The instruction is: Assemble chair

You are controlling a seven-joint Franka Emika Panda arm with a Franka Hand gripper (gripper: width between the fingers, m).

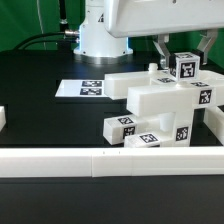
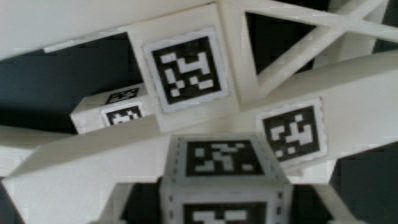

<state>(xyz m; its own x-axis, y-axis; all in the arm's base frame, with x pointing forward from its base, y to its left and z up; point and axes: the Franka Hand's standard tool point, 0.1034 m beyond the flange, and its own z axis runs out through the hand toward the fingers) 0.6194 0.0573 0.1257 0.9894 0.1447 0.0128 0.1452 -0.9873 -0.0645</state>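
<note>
1. Chair [image 1: 160, 105]: a white blocky stack stands on the black table [image 1: 40, 120], toward the exterior view's right, just inside the border rail [image 1: 100, 160]; several panels and bars read as one stepped body; my call is partway built, since there is no clear seat-on-legs shape yet.
2. Low bars [image 1: 130, 128]: these tagged pieces lie at the stack's front, touching the body; you cannot tell from either view whether they are seated or only resting against it; I'd count them as work left.
3. Gripper [image 1: 184, 52]: it hangs directly over the top of the stack, with dark fingers to either side of the top piece; they pinch it; the wrist view shows no clean fingertip.
4. Cube-end [image 1: 185, 67]: this is the highest part of the stack, tag facing the camera; it is likely the piece in hand for this step, though its seating is not visible.
5. Marker board [image 1: 85, 88]: it lies flat on the table behind the chair, apart from it; it carries only printed square tags, no words.
6. Chair tags [image 2: 187, 70]: in the wrist view these are black-and-white square patterns on white faces at close range, one large and the others smaller around it; you get about eight in the exterior view.
7. Writing: I can read no brand, lettering or numerals anywhere; the tag patterns are the only print.
</note>
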